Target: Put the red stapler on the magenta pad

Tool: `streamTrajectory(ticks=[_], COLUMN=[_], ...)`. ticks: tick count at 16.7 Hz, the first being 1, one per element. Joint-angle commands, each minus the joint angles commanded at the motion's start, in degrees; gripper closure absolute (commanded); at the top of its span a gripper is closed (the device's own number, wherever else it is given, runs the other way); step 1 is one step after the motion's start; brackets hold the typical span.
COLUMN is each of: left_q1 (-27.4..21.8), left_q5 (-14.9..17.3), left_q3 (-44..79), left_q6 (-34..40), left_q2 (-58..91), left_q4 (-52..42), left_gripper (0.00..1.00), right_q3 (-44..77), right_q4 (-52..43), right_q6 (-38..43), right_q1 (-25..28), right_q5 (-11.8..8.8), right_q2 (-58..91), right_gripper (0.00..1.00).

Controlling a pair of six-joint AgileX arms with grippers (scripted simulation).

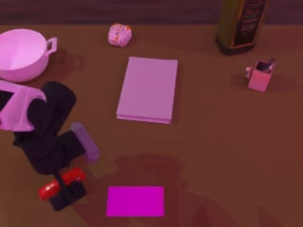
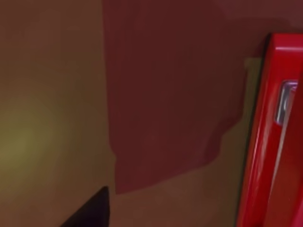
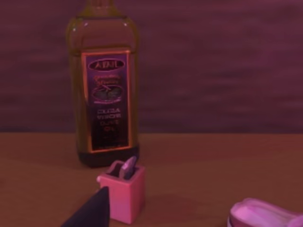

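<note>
Our left gripper (image 1: pixel 64 185) straddles the red stapler (image 1: pixel 61 183) at the table's near left, whether clamped we cannot tell; its long axis runs left-right, the magenta pad (image 1: pixel 135 201) just right.

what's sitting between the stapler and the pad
Nothing visible. The stapler, under the left pincer near the table's front left, has only bare tabletop between it and the pad to its right. The book lies farther back.
</note>
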State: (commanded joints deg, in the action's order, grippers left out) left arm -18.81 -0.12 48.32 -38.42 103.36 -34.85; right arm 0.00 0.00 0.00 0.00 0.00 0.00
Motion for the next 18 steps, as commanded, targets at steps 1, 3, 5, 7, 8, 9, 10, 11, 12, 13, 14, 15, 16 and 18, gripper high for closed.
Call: streamTrajectory(ticks=[1,3,5,7,8,9,10,11,12,13,14,15,16,18], left_q1=[0.00,0.00,0.00,0.00,0.00,0.00,0.00,0.00,0.00,0.00,0.00,0.00,0.00,0.00], left_q5=[0.00,0.00,0.00,0.00,0.00,0.00,0.00,0.00,0.00,0.00,0.00,0.00,0.00,0.00], left_q3=[0.00,0.00,0.00,0.00,0.00,0.00,0.00,0.00,0.00,0.00,0.00,0.00,0.00,0.00], left_q6=[0.00,0.00,0.00,0.00,0.00,0.00,0.00,0.00,0.00,0.00,0.00,0.00,0.00,0.00], left_q2=[0.00,0.00,0.00,0.00,0.00,0.00,0.00,0.00,0.00,0.00,0.00,0.00,0.00,0.00], left_q4=[0.00,0.00,0.00,0.00,0.00,0.00,0.00,0.00,0.00,0.00,0.00,0.00,0.00,0.00], left_gripper=[0.00,0.00,0.15,0.30,0.38,0.45,0.53,0.60,0.68,0.75,0.83,0.90,0.98,1.00], right_q3=[0.00,0.00,0.00,0.00,0.00,0.00,0.00,0.00,0.00,0.00,0.00,0.00,0.00,0.00], right_q4=[0.00,0.00,0.00,0.00,0.00,0.00,0.00,0.00,0.00,0.00,0.00,0.00,0.00,0.00], right_q6=[0.00,0.00,0.00,0.00,0.00,0.00,0.00,0.00,0.00,0.00,0.00,0.00,0.00,0.00], right_q1=[0.00,0.00,0.00,0.00,0.00,0.00,0.00,0.00,0.00,0.00,0.00,0.00,0.00,0.00], right_q5=[0.00,0.00,0.00,0.00,0.00,0.00,0.00,0.00,0.00,0.00,0.00,0.00,0.00,0.00], right_q2=[0.00,0.00,0.00,0.00,0.00,0.00,0.00,0.00,0.00,0.00,0.00,0.00,0.00,0.00], right_gripper=[0.00,0.00,0.00,0.00,0.00,0.00,0.00,0.00,0.00,0.00,0.00,0.00,0.00,0.00])
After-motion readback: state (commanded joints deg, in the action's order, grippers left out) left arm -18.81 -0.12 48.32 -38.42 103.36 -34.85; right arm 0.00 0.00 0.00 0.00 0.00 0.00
